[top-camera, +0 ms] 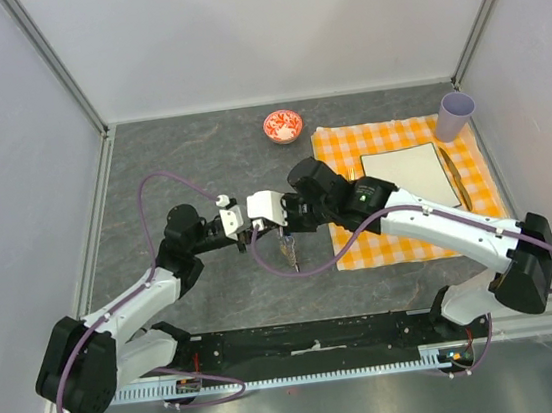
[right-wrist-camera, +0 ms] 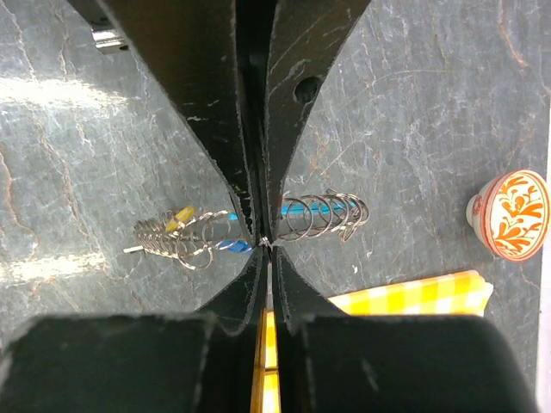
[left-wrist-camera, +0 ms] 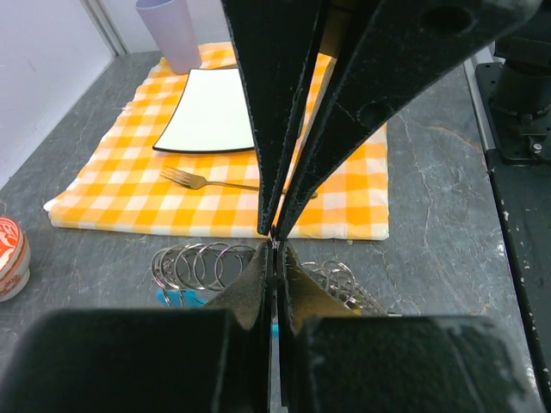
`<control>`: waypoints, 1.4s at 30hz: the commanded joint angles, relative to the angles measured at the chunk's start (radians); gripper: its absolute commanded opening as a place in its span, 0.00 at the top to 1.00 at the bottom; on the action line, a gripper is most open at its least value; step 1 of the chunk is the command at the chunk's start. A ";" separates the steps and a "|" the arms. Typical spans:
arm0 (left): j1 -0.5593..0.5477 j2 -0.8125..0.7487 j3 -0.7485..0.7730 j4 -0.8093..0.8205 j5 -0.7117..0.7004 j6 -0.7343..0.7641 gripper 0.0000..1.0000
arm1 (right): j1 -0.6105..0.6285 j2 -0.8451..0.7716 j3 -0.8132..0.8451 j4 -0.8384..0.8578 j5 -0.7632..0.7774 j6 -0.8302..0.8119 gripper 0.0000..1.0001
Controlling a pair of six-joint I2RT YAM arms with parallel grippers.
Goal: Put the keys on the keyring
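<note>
My left gripper and right gripper meet tip to tip over the middle of the table. Both are shut on a thin bit of the keyring's wire. In the left wrist view my own gripper faces the right fingers, which come down from above. Under the tips hang rows of small silvery rings and the light-blue strip. The right wrist view shows its gripper, the ring coil, the strip, and keys with yellowish and blue heads. The keys dangle just left of the tips.
An orange checked cloth lies at the right with a white plate, a fork and a lilac cup. A red-and-white bowl stands at the back middle. Walls enclose the table.
</note>
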 commanded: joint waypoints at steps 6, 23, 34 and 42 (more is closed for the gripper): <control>-0.005 0.009 -0.059 0.242 -0.136 -0.135 0.98 | -0.038 -0.219 -0.286 0.437 0.076 0.233 0.75; -0.003 0.028 -0.111 0.483 -0.115 -0.291 0.98 | -0.192 -0.212 -0.648 1.007 -0.267 0.497 0.58; -0.005 0.033 -0.107 0.494 -0.063 -0.290 0.98 | -0.209 -0.171 -0.636 1.062 -0.440 0.465 0.43; -0.003 0.017 -0.124 0.561 -0.043 -0.314 0.98 | -0.212 -0.111 -0.613 1.048 -0.509 0.461 0.56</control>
